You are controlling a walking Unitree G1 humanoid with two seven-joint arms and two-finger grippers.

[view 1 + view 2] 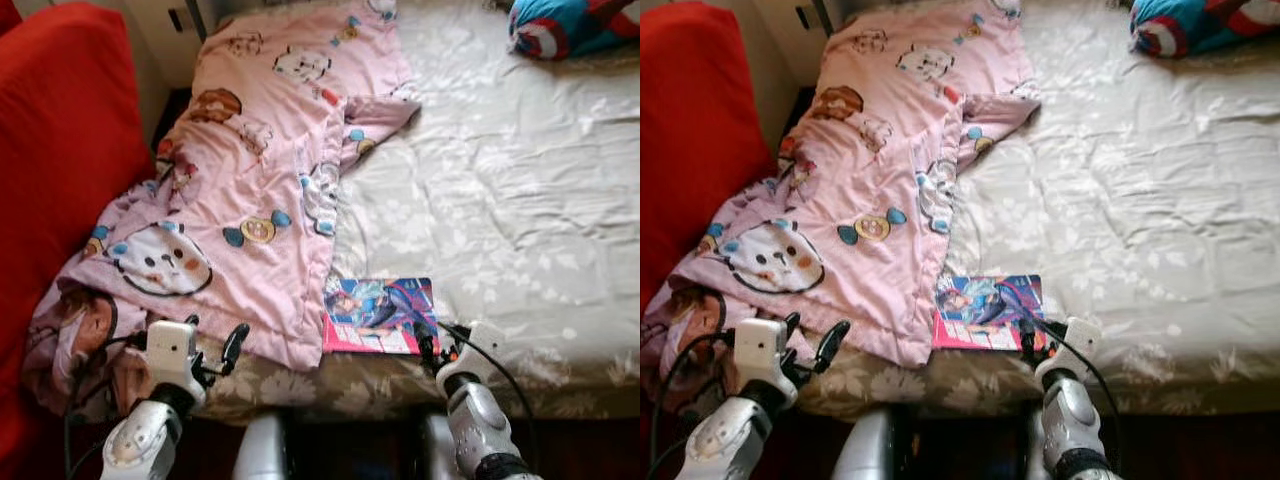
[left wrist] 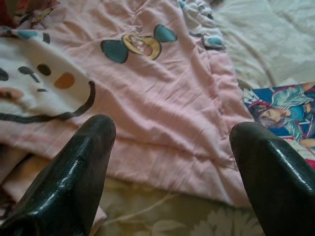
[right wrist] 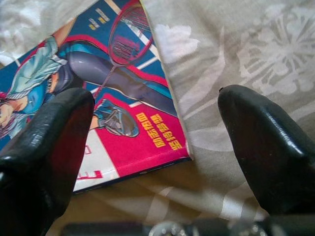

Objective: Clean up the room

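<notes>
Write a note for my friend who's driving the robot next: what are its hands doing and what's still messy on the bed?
Left gripper: open, empty, hovering over the near edge of the pink blanket.
Right gripper: open, empty, at the near right corner of the comic book, one finger over the cover, one over the bedsheet.
The book lies flat near the bed's front edge, beside the blanket. The blanket is crumpled across the bed's left side. A blue and red pillow sits at the far right.
Done: nothing picked up yet.
Left: likely take away the book, straighten the blanket.

Book (image 1: 380,316) on bed (image 1: 520,200), blanket (image 1: 260,170) left
</notes>
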